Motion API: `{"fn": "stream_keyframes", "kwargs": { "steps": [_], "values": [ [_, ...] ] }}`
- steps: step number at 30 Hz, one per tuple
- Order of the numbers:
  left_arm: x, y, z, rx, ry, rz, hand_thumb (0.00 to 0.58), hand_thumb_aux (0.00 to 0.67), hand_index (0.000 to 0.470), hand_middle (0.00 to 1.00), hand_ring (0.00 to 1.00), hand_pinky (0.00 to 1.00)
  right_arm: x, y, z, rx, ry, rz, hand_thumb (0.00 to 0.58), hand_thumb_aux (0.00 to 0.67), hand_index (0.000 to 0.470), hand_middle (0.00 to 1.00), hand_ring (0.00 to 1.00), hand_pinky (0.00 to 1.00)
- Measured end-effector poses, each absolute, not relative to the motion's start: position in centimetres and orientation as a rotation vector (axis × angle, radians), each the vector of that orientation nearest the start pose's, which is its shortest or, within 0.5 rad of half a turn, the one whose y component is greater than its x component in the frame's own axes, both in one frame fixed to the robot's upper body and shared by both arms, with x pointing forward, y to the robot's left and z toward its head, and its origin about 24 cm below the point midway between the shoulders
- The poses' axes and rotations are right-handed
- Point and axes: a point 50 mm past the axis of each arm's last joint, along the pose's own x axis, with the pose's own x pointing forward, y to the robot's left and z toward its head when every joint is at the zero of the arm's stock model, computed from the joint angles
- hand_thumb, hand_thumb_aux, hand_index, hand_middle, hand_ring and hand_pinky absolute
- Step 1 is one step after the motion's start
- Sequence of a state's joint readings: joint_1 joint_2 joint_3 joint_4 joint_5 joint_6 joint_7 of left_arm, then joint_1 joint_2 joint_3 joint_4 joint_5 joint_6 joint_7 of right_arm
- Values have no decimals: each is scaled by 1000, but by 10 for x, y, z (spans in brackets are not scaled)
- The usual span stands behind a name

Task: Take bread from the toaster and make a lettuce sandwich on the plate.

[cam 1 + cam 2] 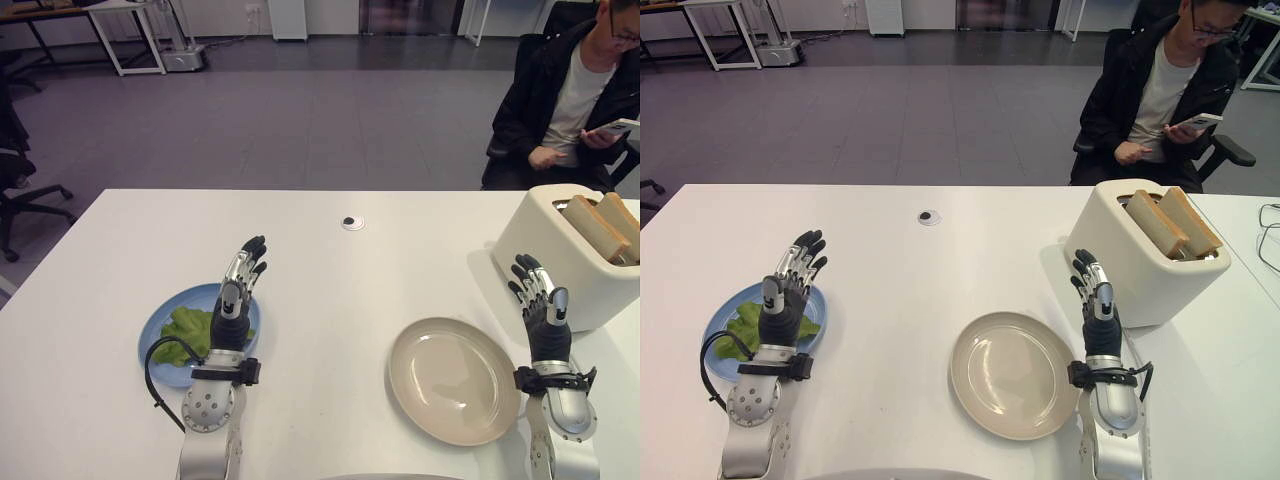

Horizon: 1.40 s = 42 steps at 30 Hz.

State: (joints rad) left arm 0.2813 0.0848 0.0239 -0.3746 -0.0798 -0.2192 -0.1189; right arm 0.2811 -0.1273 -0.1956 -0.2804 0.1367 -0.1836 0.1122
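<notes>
Bread [1170,225], two slices, stands in the toaster [1140,285] at right, and the beige plate [1010,375] beside it lies bare; lettuce [185,335] sits on a blue plate [185,298] at left. By the look of it, every step of the sandwich is yet to be done. Right hand [1098,305] hangs just beside the toaster's front, fingers straight, holding nothing; left hand [788,290] hovers over the lettuce, likewise outstretched and empty.
</notes>
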Motion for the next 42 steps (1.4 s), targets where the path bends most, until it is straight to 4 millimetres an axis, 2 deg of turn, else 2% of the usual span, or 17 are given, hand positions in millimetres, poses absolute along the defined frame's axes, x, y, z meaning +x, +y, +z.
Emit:
{"fn": "stream_keyframes", "kwargs": {
  "steps": [9, 13, 18, 20, 21, 23, 24, 26, 28, 29, 30, 31, 34, 36, 39, 42],
  "values": [
    [187, 171, 93, 33, -302, -80, 0, 0, 0, 0, 0, 0, 180, -223, 83, -88, -204, -114, 0, 0, 0, 0, 0, 0],
    [189, 171, 93, 34, -291, -87, 0, 0, 0, 0, 0, 0, 184, -220, 99, -125, -263, -70, 0, 0, 0, 0, 0, 0],
    [196, 171, 89, 54, -272, -90, 0, 0, 0, 0, 0, 0, 189, -215, 100, -140, -255, 5, 0, 0, 0, 0, 0, 0],
    [200, 170, 90, 54, -283, -94, 0, 0, 0, 0, 0, 0, 195, -229, 116, -214, -299, -16, 0, 0, 0, 0, 0, 0],
    [201, 170, 89, 54, -279, -93, 0, 0, 0, 0, 0, 0, 198, -238, 131, -270, -345, -33, 0, 0, 0, 0, 0, 0],
    [202, 171, 88, 55, -280, -92, 0, 0, 0, 0, 0, 0, 208, -266, 174, -476, -450, -103, 0, 0, 0, 0, 0, 0],
    [203, 171, 89, 55, -285, -93, 0, 0, 0, 0, 0, 0, 211, -277, 186, -550, -466, -137, 0, 0, 0, 0, 0, 0],
    [205, 170, 88, 54, -285, -100, 0, 0, 0, 0, 0, 0, 218, -305, 197, -723, -413, -216, 0, 0, 0, 0, 0, 0],
    [205, 169, 81, 49, -262, -123, 0, 0, 0, 0, 0, 0, 223, -336, 193, -894, -289, -267, 0, 0, 0, 0, 0, 0],
    [205, 168, 81, 44, -265, -129, 0, 0, 0, 0, 0, 0, 224, -341, 190, -935, -267, -266, 0, 0, 0, 0, 0, 0],
    [205, 168, 81, 38, -269, -136, 0, 0, 0, 0, 0, 0, 225, -348, 186, -976, -234, -264, 104, 63, 44, 0, 0, 0],
    [205, 167, 82, 36, -272, -140, 0, 0, 0, 0, 0, 0, 227, -355, 181, -1029, -196, -260, 152, 95, 66, 0, 0, 0],
    [204, 167, 82, 36, -278, -148, 0, 0, 0, 0, 0, 0, 230, -379, 158, -1107, -62, -259, 140, 87, 61, 0, 0, 0],
    [204, 167, 82, 36, -278, -150, 0, 0, 0, 0, 0, 0, 231, -391, 152, -1122, -27, -274, 128, 79, 55, 0, 0, 0],
    [203, 167, 81, 36, -275, -153, 0, 0, 0, 0, 0, 0, 234, -410, 157, -1146, 0, -333, 71, 42, 29, 0, 0, 0],
    [202, 167, 82, 30, -280, -156, 0, 0, 0, 0, 0, 0, 234, -424, 162, -1165, 8, -378, 79, 47, 33, 0, 0, 0]
  ]
}}
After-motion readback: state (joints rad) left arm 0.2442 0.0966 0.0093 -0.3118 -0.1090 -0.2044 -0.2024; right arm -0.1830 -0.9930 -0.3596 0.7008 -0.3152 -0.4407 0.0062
